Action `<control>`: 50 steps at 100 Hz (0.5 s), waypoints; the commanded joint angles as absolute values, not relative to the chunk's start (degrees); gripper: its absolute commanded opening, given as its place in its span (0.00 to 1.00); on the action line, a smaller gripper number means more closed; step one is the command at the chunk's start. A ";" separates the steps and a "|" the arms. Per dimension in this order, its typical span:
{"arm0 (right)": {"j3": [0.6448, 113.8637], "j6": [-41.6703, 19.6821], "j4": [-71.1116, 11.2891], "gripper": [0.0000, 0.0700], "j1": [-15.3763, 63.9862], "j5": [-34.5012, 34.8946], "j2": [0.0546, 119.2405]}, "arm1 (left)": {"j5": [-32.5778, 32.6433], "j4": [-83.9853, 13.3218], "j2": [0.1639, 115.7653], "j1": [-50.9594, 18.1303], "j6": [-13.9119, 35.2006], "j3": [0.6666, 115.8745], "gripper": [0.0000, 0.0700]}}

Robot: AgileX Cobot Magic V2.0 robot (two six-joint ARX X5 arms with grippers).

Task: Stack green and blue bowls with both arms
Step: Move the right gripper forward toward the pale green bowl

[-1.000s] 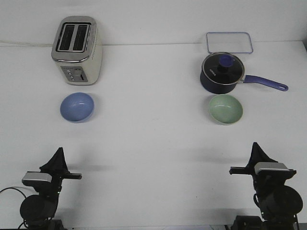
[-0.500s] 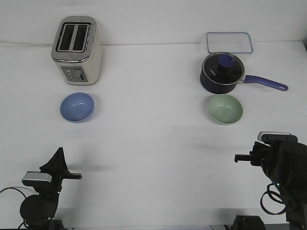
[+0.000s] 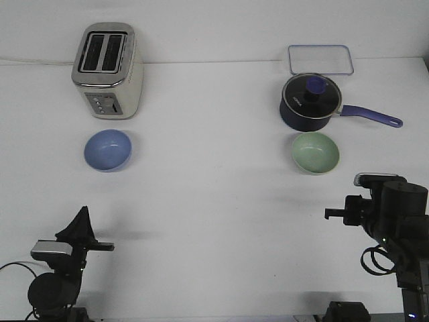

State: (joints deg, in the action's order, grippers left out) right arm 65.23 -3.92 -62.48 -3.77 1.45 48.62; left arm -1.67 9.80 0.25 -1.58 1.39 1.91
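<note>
**Two bowls apart on a white table, arms low at the near edge**

White tabletop fills the front view, running back to a pale wall. At the far left stands a cream and silver toaster, upright, its two slots facing up. Just in front of it, a small gap between them, sits the blue bowl, open side up.

Across the table on the right sits the green bowl, also open side up and well apart from the blue one. Directly behind it, close but not touching, is a dark navy saucepan with its lid on and its purple handle pointing right. Behind the saucepan a clear rectangular lid with a blue rim lies flat near the wall.

The left gripper sits low at the near left corner, its dark pointed tip aimed upward, well short of the blue bowl. Its jaws are together. The right gripper is raised at the near right, near the green bowl but not touching it; the arm's body hides its fingers, so its jaws cannot be judged. Neither holds anything visible.
</note>
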 commanded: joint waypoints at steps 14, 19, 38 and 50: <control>66.32 -4.47 -62.30 0.65 -3.81 1.43 48.80 | -1.74 10.39 0.19 -1.63 1.10 0.82 0.02; 66.32 -4.47 -62.30 0.65 -3.81 1.45 48.82 | -1.74 10.39 0.19 -1.63 1.10 0.82 0.02; 66.54 -4.78 -61.71 0.65 -3.84 1.48 50.37 | -1.74 10.39 0.19 -1.63 1.10 0.82 0.02; 68.01 -4.89 -59.99 0.65 -3.84 1.50 55.57 | -1.74 10.39 0.19 -1.63 1.10 0.82 0.02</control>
